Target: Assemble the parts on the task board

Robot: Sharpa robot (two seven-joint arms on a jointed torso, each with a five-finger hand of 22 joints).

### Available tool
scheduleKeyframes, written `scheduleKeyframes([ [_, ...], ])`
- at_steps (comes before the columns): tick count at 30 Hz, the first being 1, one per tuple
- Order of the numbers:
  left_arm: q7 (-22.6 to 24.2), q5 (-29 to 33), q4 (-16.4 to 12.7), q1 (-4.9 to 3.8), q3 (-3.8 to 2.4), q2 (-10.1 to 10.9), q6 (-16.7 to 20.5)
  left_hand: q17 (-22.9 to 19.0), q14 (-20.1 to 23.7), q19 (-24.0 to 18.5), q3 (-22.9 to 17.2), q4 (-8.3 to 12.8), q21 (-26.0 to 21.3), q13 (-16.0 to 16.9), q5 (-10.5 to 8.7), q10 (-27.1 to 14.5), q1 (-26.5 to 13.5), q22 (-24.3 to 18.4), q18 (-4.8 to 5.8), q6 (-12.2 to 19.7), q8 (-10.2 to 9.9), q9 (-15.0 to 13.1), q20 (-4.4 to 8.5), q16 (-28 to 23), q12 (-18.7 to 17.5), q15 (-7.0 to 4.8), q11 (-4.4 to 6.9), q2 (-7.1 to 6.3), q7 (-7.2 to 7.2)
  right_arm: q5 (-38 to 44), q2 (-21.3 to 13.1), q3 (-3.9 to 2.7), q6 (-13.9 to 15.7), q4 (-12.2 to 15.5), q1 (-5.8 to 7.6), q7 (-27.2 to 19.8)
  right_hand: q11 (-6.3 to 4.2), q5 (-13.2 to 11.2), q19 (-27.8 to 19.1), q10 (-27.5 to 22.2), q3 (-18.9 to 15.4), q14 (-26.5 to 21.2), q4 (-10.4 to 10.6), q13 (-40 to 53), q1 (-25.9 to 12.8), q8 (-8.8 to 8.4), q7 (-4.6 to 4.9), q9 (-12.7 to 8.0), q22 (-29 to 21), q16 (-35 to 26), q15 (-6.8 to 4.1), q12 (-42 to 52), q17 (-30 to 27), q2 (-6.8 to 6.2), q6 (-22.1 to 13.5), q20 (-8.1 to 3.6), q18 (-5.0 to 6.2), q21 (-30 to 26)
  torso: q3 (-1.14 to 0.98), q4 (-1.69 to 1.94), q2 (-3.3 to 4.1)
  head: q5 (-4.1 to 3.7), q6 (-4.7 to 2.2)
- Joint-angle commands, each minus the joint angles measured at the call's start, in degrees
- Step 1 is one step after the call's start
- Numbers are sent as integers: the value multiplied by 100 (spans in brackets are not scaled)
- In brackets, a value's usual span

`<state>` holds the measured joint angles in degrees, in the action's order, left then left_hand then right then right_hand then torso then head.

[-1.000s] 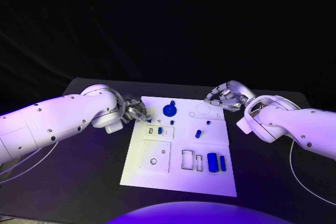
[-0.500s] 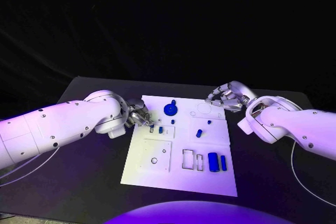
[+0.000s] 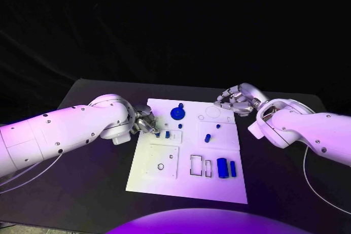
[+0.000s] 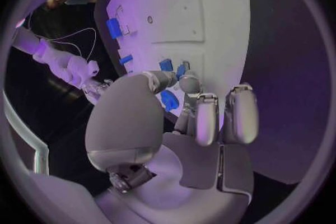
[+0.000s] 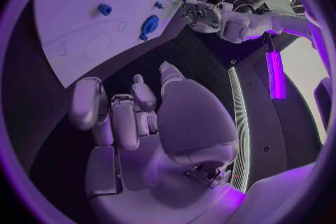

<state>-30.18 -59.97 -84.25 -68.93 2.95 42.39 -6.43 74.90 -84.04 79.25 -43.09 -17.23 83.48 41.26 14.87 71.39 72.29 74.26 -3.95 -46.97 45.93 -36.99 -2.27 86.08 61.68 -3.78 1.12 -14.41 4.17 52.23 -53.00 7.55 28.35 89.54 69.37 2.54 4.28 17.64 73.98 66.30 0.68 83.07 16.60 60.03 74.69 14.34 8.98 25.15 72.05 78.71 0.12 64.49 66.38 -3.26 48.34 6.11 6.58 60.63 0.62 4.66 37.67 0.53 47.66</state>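
Head view has the left hand [image 3: 145, 124] at the task board's [image 3: 165, 165] left edge, fingertips on a small blue part [image 3: 167, 135], while the right hand [image 3: 235, 100] hovers curled and empty by the far right corner.

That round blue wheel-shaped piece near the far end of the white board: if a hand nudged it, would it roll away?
Probably not: the blue wheel appears to lie flat on the white board, so it would more likely slide. It looks small and rigid, likely light. Stood on edge, it could roll.
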Motion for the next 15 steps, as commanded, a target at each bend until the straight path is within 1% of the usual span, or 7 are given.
scheduleKeyframes([
  [1,-39,-105,20,5,1,-33,-143,736,-393,24,-963,942,20,5,26,47,-11,3,40,-138,21,-317,-1,29,26,-53,-1,-44,-88,-201,9,0,101,-21,-3,-213,-17,9,-595,-708,-62,-288,-11,-1241,40,61,3,-21,-831,-897,-22,-1133,-1158,66,-99,-19,239,-1465,4,0,-4,1,11],
  [2,-40,-108,26,5,2,-38,-139,736,-393,24,-963,942,20,5,26,47,-11,3,40,-138,21,-317,-1,29,26,-53,-1,-44,-88,-258,10,0,132,-28,-3,-251,1,33,-848,-832,-56,-455,6,-1475,63,72,11,-28,-1226,-1316,-25,-1366,-1639,99,-132,-7,323,-2101,4,-1,-5,1,12],
  [4,-42,-118,36,7,3,-47,-131,736,-393,29,-968,948,24,16,29,54,-17,12,42,-141,23,-317,1,29,32,-54,1,-51,-90,-344,13,0,177,-37,-3,-305,15,52,-1040,-876,-69,-659,6,-1710,89,103,33,-40,-1650,-1976,-9,-1580,-2293,113,-172,14,390,-2740,1,0,-8,4,14],
  [6,-44,-130,44,8,4,-56,-114,736,-393,29,-968,948,24,16,29,54,-17,12,42,-141,23,-317,1,29,32,-54,1,-51,-90,-435,15,1,216,-46,-3,-364,35,66,-1040,-930,-83,-850,7,-1926,109,137,47,-51,-1848,-2633,13,-1761,-2870,126,-213,31,389,-2992,-2,3,-7,9,16],
  [10,-48,-150,56,9,5,-67,-87,736,-393,34,-974,952,28,28,32,62,-21,20,43,-144,25,-318,2,28,40,-56,2,-55,-91,-595,16,1,255,-60,-3,-461,89,68,-1083,-1030,-133,-1026,9,-2552,94,292,104,-42,-2379,-3653,86,-2328,-3193,161,-326,100,387,-3626,-3,6,-3,18,17],
  [11,-49,-157,60,10,5,-70,-84,736,-393,34,-974,952,28,28,32,62,-21,20,43,-144,25,-318,2,28,40,-56,2,-55,-91,-636,16,1,265,-64,-3,-485,163,81,-1209,-1116,-128,-1198,-2,-2875,114,333,177,-45,-2633,-4146,164,-2674,-3339,201,-372,145,409,-3934,-3,6,-4,18,17],
  [15,-52,-190,83,10,5,-88,-91,736,-393,34,-974,952,28,28,32,62,-21,20,43,-144,25,-318,2,28,40,-56,2,-55,-91,-854,19,1,301,-84,-3,-615,328,89,-1481,-1201,-164,-1608,11,-3660,164,427,269,-82,-3232,-5242,348,-3397,-3691,207,-430,358,375,-4594,-4,2,-4,23,23],
])
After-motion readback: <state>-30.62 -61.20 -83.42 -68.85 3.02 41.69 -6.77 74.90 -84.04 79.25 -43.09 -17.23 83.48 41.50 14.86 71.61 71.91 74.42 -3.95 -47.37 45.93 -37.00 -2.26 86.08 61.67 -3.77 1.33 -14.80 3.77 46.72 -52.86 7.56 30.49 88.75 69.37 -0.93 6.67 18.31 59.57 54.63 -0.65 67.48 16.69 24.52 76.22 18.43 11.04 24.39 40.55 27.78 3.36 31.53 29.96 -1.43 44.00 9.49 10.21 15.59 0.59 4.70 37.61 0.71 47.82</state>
